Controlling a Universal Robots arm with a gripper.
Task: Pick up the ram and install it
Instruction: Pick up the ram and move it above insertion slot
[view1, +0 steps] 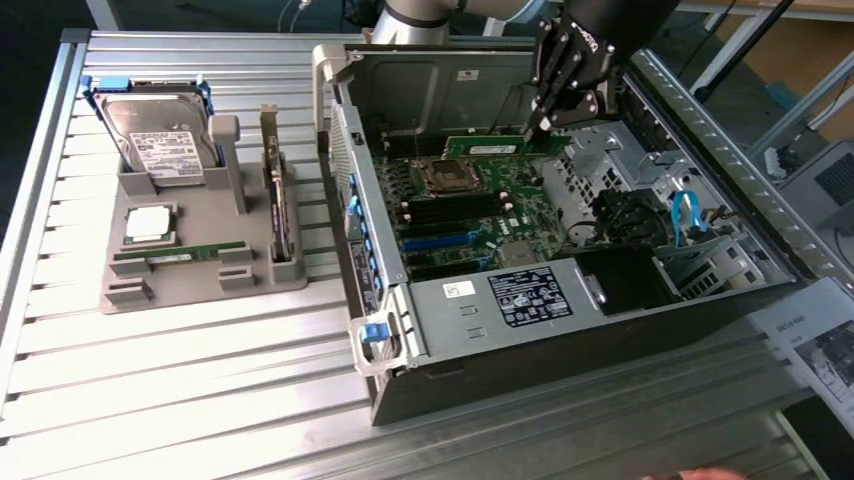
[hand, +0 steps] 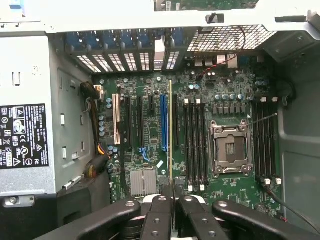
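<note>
Gripper (view1: 542, 127) jaws pinch the ram (view1: 501, 146) by its upper edge, upper centre of the exterior view, inside the open case (view1: 427, 80). I judge it hangs edge-down over the motherboard (view1: 467, 215) so it lines up with the long slots (hand: 192, 145).

Open computer case (view1: 534, 385) on slatted metal counter (view1: 174, 400), motherboard (view1: 467, 200) with empty processor socket (view1: 443, 177) inside, labelled power supply (view1: 534, 295), grey holder (view1: 200, 285) beside it carrying hard drive (view1: 158, 140), silver processor chip (view1: 148, 223), upright dark card (view1: 278, 205)
</note>
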